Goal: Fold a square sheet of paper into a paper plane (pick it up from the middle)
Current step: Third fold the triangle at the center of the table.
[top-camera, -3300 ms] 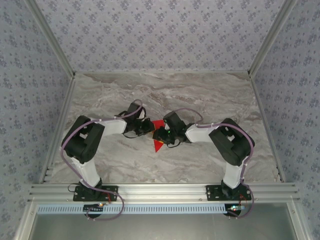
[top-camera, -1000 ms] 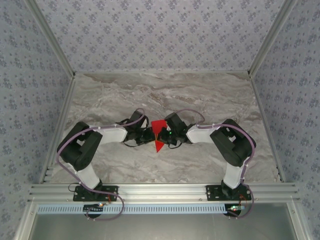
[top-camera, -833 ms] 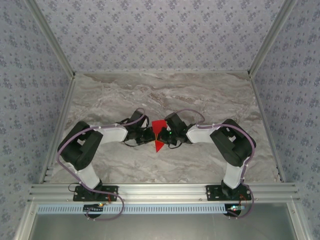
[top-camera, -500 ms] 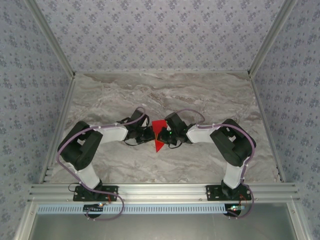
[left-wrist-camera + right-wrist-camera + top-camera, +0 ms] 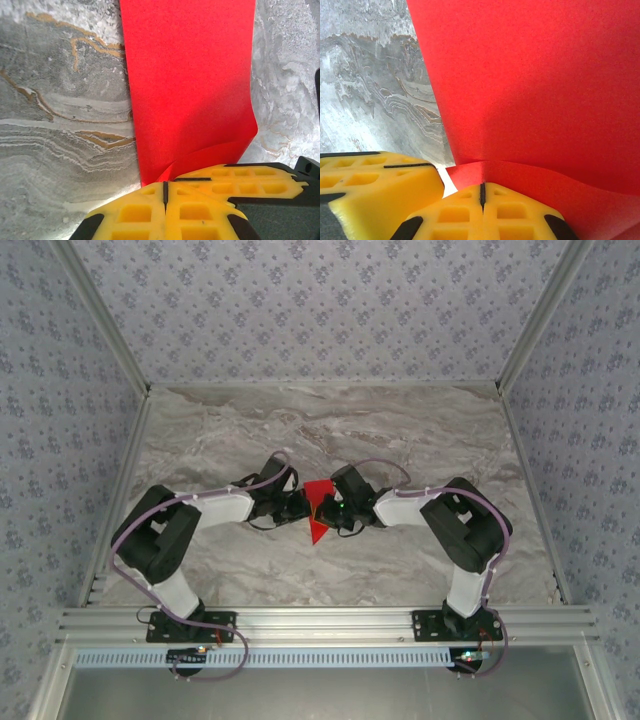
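Observation:
The square sheet of paper [image 5: 318, 530] is bright red and hangs creased between my two grippers at the table's centre, a straight edge up and one point down. My left gripper [image 5: 299, 508] is shut on its left side and my right gripper [image 5: 333, 510] on its right, the two nearly touching. In the left wrist view the red sheet [image 5: 190, 85] runs away from my shut yellow fingertips [image 5: 165, 184], with a curled edge pinched in the seam. In the right wrist view the paper [image 5: 535, 80] rises from my shut right gripper [image 5: 482, 186], and the left gripper's fingers [image 5: 370, 175] sit beside it.
The marble table [image 5: 400, 430] stretches behind and to both sides of the grippers. Patterned walls and aluminium rails [image 5: 320, 618] enclose it. Both arms bend inward from their bases at the near edge.
The left gripper has edged toward the near side of the table. The red paper between them looks about as wide as before. Both have closed.

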Controlling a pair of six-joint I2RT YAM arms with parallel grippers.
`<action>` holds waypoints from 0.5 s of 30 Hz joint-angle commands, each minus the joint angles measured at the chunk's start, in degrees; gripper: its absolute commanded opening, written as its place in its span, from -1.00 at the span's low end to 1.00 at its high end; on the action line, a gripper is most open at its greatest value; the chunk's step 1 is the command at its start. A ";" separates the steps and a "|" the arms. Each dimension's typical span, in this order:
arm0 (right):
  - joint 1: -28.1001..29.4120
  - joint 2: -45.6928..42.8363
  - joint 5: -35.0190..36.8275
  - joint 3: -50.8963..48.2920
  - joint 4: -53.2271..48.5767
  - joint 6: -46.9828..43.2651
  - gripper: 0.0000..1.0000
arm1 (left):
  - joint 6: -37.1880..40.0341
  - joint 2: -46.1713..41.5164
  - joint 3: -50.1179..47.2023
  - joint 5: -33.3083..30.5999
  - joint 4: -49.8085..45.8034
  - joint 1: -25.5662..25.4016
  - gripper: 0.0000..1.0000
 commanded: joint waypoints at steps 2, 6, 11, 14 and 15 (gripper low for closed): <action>-0.41 0.80 1.33 -1.57 -2.97 1.07 -1.00 | 0.29 1.07 0.89 0.73 1.72 -0.36 -1.00; -0.47 0.87 1.25 -1.57 -2.79 1.08 -1.00 | 0.23 2.83 1.28 0.65 1.71 -0.36 -1.00; -0.46 0.69 1.14 -1.83 -2.62 1.01 -1.00 | 0.32 3.82 1.16 0.05 1.14 -0.40 -1.00; -0.55 0.39 0.59 -1.92 -1.87 0.63 -1.00 | 0.71 3.86 1.16 -0.75 -0.21 -0.37 -1.00; -0.74 0.14 0.19 -2.05 -1.14 0.30 -1.00 | 0.95 3.91 1.26 -1.23 -1.12 -0.41 -1.00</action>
